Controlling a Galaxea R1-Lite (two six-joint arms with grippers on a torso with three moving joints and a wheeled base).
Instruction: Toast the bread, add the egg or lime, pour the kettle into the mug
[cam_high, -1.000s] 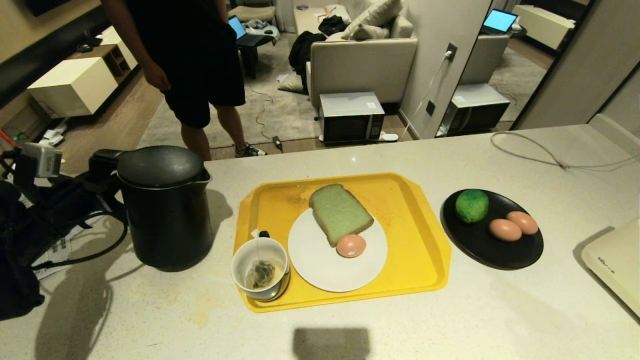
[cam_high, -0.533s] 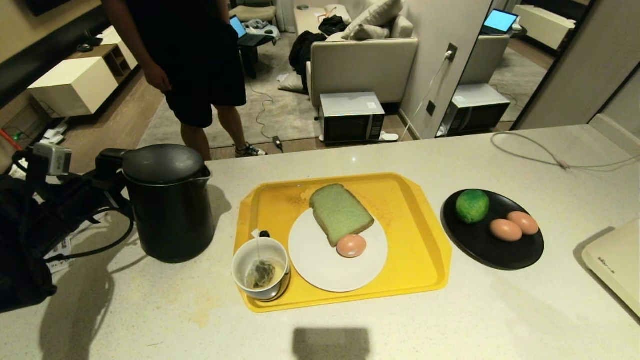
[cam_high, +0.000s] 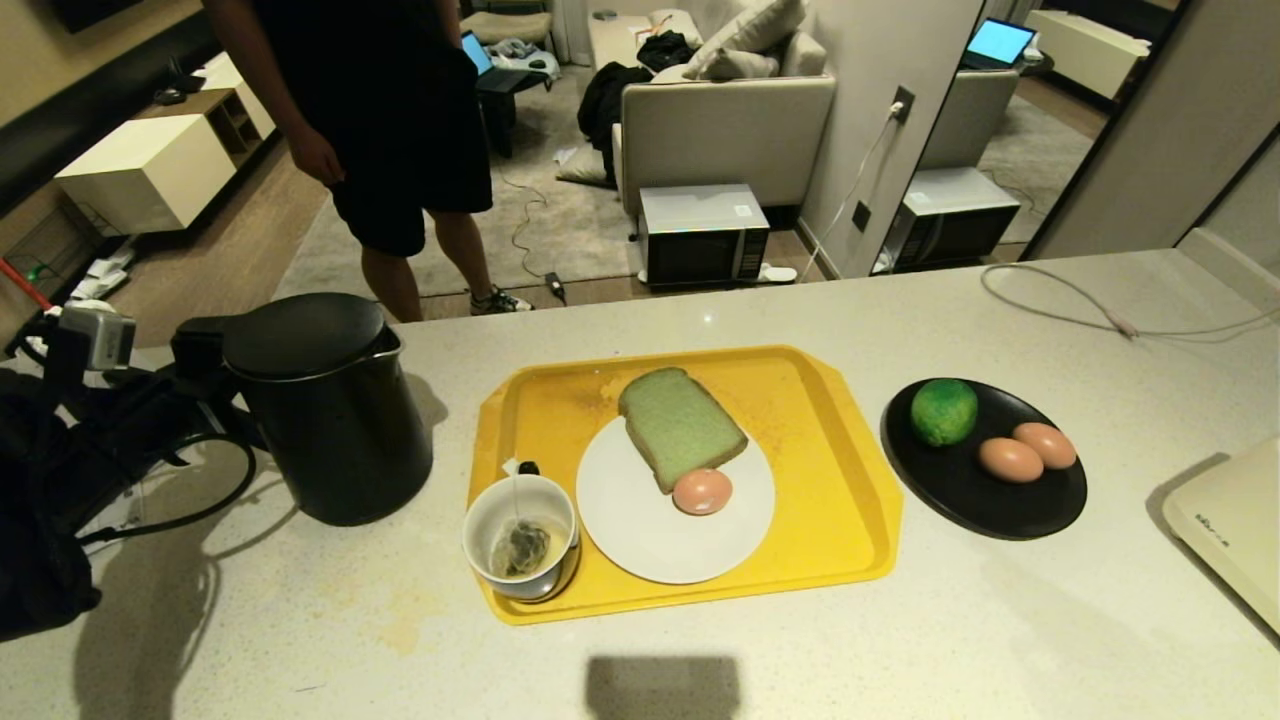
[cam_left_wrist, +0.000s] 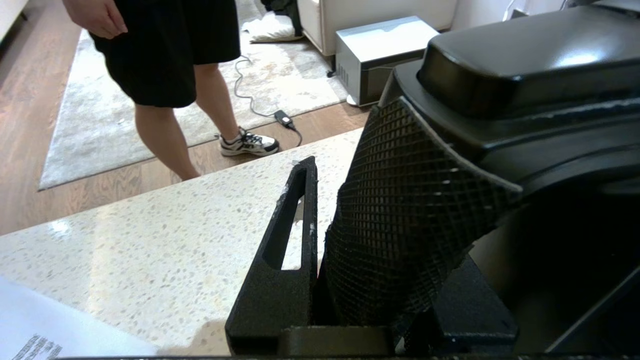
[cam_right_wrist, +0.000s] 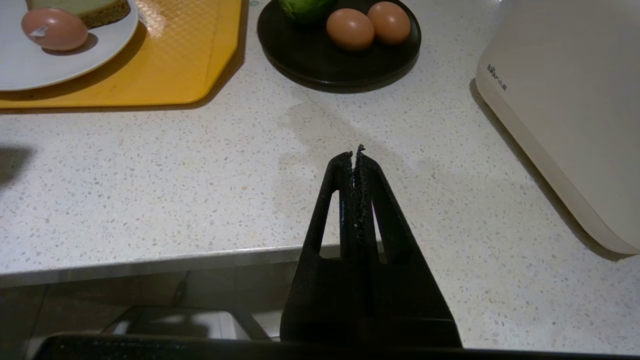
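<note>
The black kettle stands left of the yellow tray, leaning a little to the left. My left gripper comes in from the left and is shut on the kettle's textured handle; one finger shows beside it. The white mug, with a tea bag inside, sits on the tray's near left corner. The green bread and an egg lie on a white plate. The lime shares a black plate with two eggs. My right gripper is shut and empty over the counter's near edge.
A cream appliance sits at the counter's right edge. A grey cable trails across the far right of the counter. A person stands beyond the counter, behind the kettle. Printed paper lies under my left arm.
The kettle has shifted slightly and its top now leans left with my left gripper still on the handle. The right arm, tray and plates have not moved.
</note>
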